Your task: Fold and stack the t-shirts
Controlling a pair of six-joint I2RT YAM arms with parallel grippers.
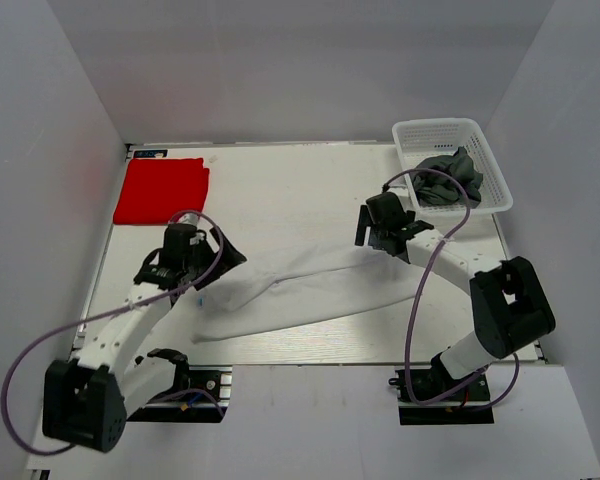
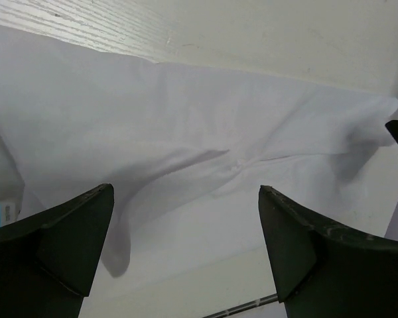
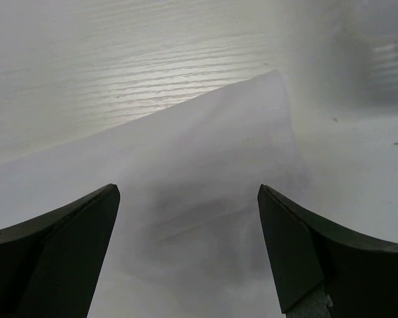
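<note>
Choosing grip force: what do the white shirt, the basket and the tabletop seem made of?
White shirt: soft matte cloth, probably cotton; it creases and drapes. Basket: white plastic, by its rigid lattice walls. Tabletop: pale, finely streaked, slight sheen; wood-grain laminate or painted wood, unclear.

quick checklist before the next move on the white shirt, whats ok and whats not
1. Left gripper open, with the white t-shirt under it: ok.
2. Right gripper open over the shirt's other end: ok.
3. White t-shirt spread flat for a fold: not ok; it is rumpled and pulled into a long band.
4. Red t-shirt folded at the far left corner, ready to stack on: ok.
5. Grey t-shirt out and folded: not ok; it is bunched in the basket.
6. Either gripper low enough to pinch cloth: not yet; both are still above it.
</note>
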